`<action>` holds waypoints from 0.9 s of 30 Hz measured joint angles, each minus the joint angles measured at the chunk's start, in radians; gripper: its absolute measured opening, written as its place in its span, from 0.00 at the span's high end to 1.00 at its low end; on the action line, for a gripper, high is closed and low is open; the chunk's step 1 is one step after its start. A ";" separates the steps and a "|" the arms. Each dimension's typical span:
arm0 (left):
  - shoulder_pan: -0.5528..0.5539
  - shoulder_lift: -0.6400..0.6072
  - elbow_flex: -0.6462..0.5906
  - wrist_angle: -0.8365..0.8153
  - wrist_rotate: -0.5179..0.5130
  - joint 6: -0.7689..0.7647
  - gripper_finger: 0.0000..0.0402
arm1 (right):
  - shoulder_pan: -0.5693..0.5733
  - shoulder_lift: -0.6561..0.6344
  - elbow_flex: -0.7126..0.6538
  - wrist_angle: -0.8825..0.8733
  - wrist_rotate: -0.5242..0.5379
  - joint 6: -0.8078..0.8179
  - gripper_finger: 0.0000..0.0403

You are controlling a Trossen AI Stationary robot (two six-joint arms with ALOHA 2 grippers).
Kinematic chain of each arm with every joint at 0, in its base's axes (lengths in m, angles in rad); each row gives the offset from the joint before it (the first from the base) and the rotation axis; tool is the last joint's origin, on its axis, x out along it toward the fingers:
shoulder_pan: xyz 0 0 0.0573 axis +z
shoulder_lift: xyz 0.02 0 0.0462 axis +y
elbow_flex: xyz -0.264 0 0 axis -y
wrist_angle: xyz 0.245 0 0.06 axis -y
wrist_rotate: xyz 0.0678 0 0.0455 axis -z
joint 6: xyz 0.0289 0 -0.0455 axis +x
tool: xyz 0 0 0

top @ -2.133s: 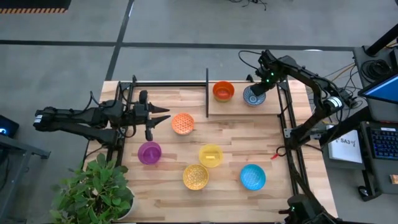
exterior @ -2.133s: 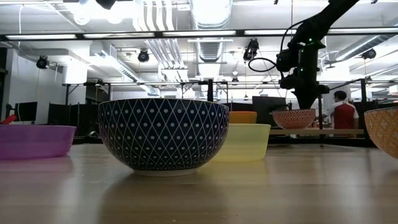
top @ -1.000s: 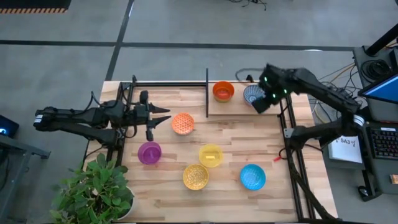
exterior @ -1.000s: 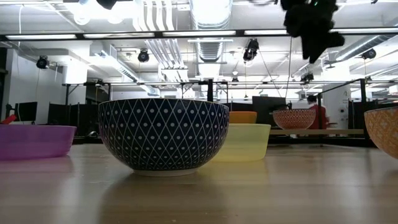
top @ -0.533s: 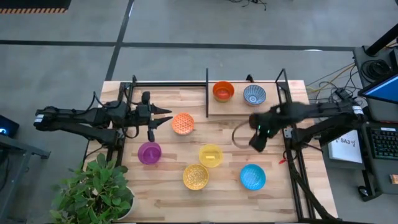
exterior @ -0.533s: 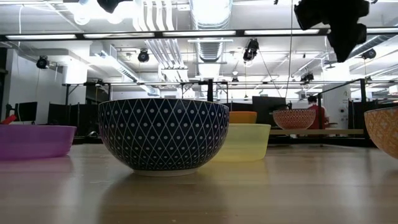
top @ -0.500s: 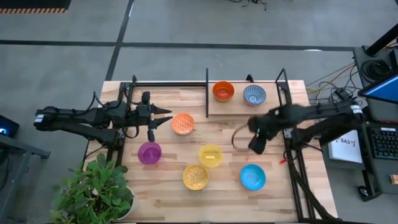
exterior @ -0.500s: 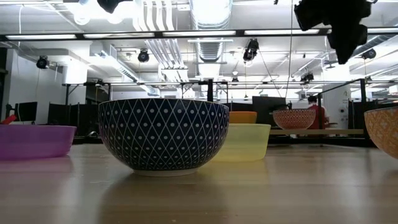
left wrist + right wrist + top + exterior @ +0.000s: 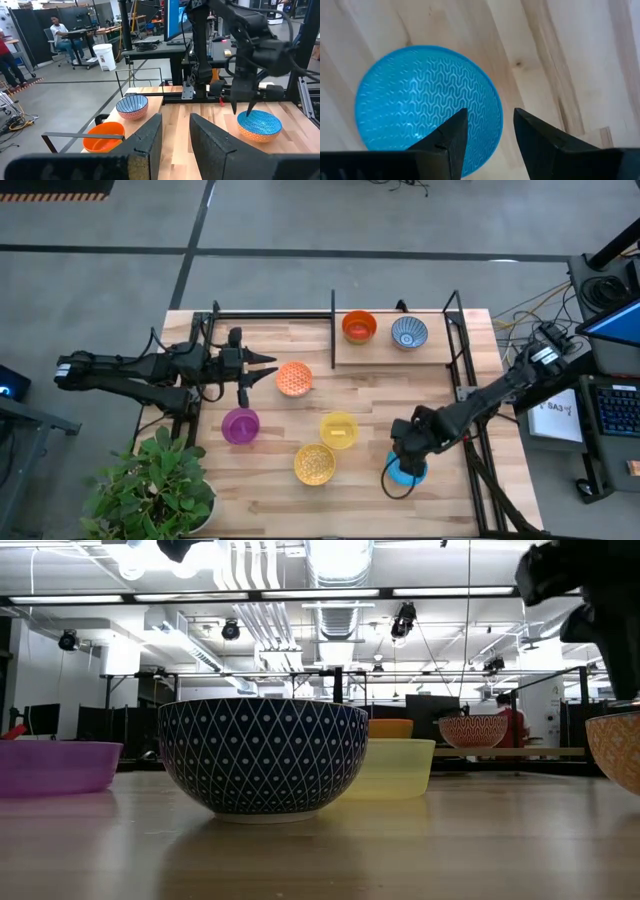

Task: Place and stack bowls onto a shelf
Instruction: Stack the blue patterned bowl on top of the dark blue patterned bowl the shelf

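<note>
Right end effector point(image 9: 484, 131) part open above light blue bowl point(image 9: 427, 102); straddle the near rim squarely, then close.

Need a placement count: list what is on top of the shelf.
Two bowls sit side by side on the shelf: a red-orange bowl and a blue-and-white patterned bowl. Nothing is stacked in either. The space under the shelf board is covered.

Shelf point(image 9: 375, 352) front half bare; black posts point(image 9: 333, 330) flank it; table centre occupied.
</note>
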 joint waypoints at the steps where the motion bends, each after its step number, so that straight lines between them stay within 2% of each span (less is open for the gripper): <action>1: 0.000 0.000 0.000 0.000 0.000 0.000 0.80 | 0.004 0.017 0.000 0.000 0.002 0.000 0.63; 8: 0.000 0.000 -0.002 -0.001 0.001 -0.010 0.80 | 0.010 0.119 -0.001 0.001 0.017 -0.031 0.64; 13: 0.000 0.008 -0.003 0.000 0.005 -0.010 0.80 | 0.010 0.151 -0.001 0.002 0.008 -0.038 0.73; 19: 0.000 0.011 -0.003 0.010 0.004 -0.005 0.80 | 0.010 0.133 -0.002 0.001 -0.016 -0.041 0.95; 27: 0.000 0.016 -0.003 0.022 0.003 -0.002 0.80 | -0.041 0.054 0.011 -0.006 -0.017 -0.020 0.97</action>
